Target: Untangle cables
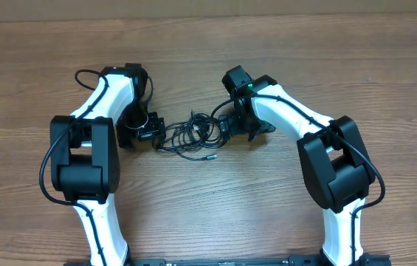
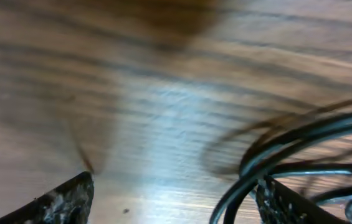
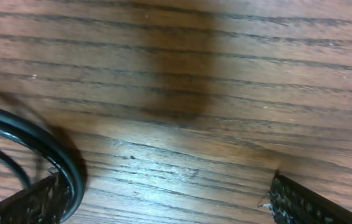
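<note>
The left gripper (image 2: pixel 176 208) hangs wide open, low over the wooden table (image 1: pixel 208 44), holding nothing. The cables (image 1: pixel 190 137) loop against one of its fingers (image 2: pixel 288 208). The right gripper (image 3: pixel 163 208) is also spread wide and empty, with a strand curving beside one finger. The tangle lies mid-table between the two grippers.

Thin black cables (image 1: pixel 190 134) lie tangled in loose loops on the wooden table (image 1: pixel 215 207).
</note>
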Robot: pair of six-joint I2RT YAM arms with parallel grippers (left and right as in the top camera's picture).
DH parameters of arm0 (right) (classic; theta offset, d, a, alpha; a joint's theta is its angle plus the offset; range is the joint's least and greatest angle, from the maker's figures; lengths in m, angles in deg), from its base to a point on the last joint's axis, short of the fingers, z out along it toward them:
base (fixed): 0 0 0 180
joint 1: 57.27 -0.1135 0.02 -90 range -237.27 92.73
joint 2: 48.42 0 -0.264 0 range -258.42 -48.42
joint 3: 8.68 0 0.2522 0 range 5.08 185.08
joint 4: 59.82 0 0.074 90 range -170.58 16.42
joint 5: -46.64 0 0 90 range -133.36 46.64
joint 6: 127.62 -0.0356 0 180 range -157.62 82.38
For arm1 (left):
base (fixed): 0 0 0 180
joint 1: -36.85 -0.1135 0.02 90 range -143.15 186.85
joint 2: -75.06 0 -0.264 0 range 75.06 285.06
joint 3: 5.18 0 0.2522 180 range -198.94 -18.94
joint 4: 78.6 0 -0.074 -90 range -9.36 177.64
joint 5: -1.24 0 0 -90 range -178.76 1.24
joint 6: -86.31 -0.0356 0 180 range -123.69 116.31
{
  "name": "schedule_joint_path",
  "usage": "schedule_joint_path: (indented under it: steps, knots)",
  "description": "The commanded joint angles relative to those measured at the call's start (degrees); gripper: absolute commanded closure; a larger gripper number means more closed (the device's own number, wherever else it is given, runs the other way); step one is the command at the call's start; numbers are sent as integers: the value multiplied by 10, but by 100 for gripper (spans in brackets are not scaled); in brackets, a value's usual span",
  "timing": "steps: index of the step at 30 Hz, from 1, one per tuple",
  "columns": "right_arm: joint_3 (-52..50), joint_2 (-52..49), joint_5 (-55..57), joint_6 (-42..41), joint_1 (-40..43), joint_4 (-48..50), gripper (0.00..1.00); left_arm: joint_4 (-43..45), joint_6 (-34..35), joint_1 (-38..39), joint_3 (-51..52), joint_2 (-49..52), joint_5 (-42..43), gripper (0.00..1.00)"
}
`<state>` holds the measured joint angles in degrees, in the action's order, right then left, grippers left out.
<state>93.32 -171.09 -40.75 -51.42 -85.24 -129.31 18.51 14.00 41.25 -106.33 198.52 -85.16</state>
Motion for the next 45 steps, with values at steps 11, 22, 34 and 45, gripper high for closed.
schedule_joint_path:
  steps: [11,22,34,45]
  knots:
    - [-75,-8,111,-79,18,-9,0,-169,154,-64,-87,41,-286,1]
    - [-88,-8,116,-102,68,-23,0,-187,111,-100,-178,-5,-191,0]
    - [-63,-7,126,-102,121,-96,0,-152,124,-100,-179,-146,-181,1]
    - [75,69,19,-66,122,-205,0,-75,-70,-43,-176,-153,149,9]
